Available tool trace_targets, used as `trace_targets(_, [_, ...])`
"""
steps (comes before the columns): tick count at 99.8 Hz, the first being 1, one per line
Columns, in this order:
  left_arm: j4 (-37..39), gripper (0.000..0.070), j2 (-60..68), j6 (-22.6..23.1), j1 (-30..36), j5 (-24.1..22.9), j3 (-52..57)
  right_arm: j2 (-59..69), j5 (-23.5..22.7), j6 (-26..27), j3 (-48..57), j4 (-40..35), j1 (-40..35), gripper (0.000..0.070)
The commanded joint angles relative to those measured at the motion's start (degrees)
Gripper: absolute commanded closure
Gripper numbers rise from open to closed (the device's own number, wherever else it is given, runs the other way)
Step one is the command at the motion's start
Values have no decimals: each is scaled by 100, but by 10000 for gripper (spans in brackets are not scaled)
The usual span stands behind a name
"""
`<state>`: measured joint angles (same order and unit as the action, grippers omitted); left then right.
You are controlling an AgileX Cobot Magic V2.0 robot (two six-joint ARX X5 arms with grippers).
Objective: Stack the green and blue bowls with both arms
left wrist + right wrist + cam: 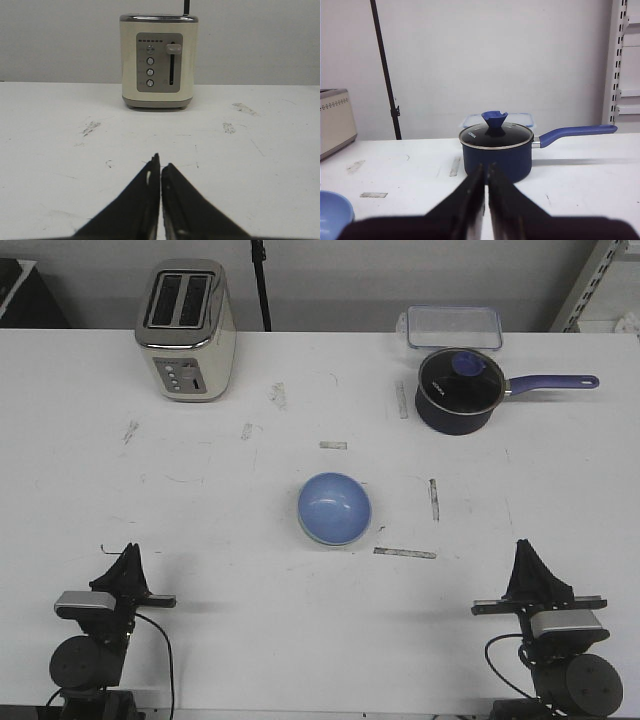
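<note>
Closed tools (pixel 128 555), round periwinkle bowl (pixel 334 508)

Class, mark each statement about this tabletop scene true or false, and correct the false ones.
1. The blue bowl sits near the table's middle. True.
2. The left gripper holds the bowl. False: it is shut and empty, near the table's front edge.
3. The saucepan has its lid on. True.
4. The toaster stands beside the saucepan. False: they are at opposite back corners.
5. The right gripper is wide open. False: shut.
</note>
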<state>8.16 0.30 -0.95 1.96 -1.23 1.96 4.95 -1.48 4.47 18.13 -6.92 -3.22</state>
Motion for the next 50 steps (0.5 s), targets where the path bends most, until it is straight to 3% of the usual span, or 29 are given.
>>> trace_targets(1, [90,699,-11,31,4,-9,-127,-13,13,-17,-7,76,2,696])
trace_targets(16, [90,699,-11,31,4,-9,-127,-15,4,2,-127,37,42,696])
trace_targets(50, [90,699,-11,31,4,-9,-127,-199,-15,20,-1172,734,260,696])
